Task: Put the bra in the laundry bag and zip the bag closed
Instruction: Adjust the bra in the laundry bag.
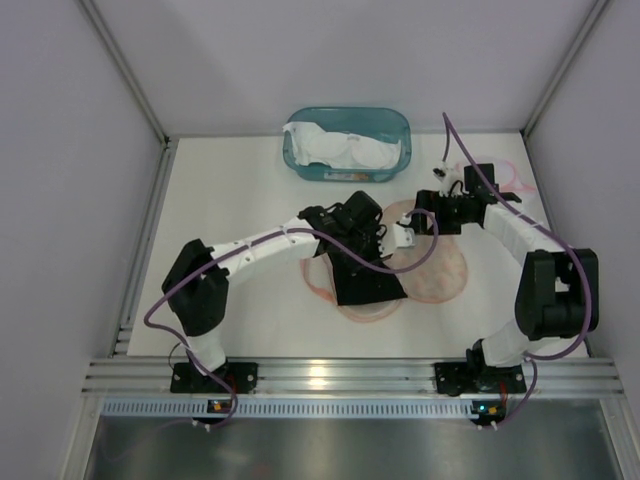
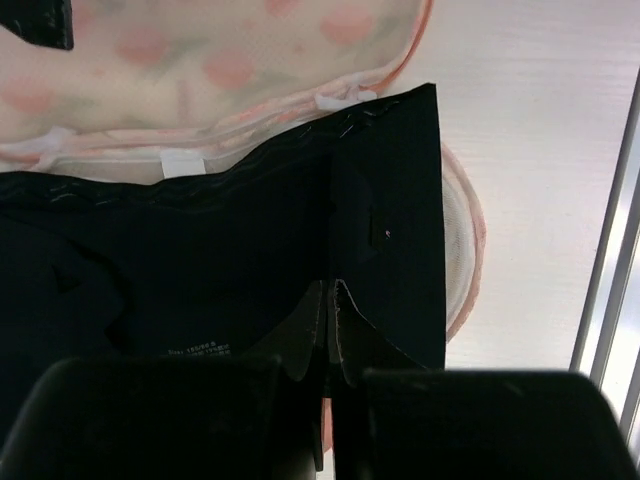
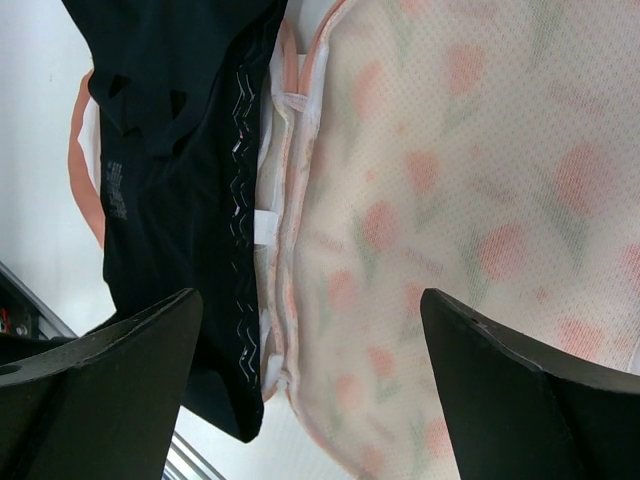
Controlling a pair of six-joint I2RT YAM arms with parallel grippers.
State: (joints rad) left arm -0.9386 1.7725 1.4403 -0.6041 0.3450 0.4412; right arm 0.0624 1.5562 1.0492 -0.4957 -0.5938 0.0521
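Bra [image 1: 368,285], black, at mid-table, spread as a flat panel below the left gripper [image 1: 372,245] and covering the left part of the laundry bag [image 1: 445,270]. Pinched by a fold of its fabric, fingers [image 2: 300,340] of that gripper pressed tight together on the cloth. Overlaps the bag rather than clearly sitting inside, with pink rim showing past the dark cloth on the outer side; impossible to tell whether any edge is tucked under the flap. Bag round, pale mesh with pink flower print and pink trim, flat on the white table [image 1: 240,200], zipper edge undone just beside the bra. Right gripper [image 3: 310,300] hovering over that undone edge, fingers [image 3: 110,380] spread wide, gripping nothing. At the table's back edge, teal basket [image 1: 292,155] with white garments [image 1: 345,148] inside.
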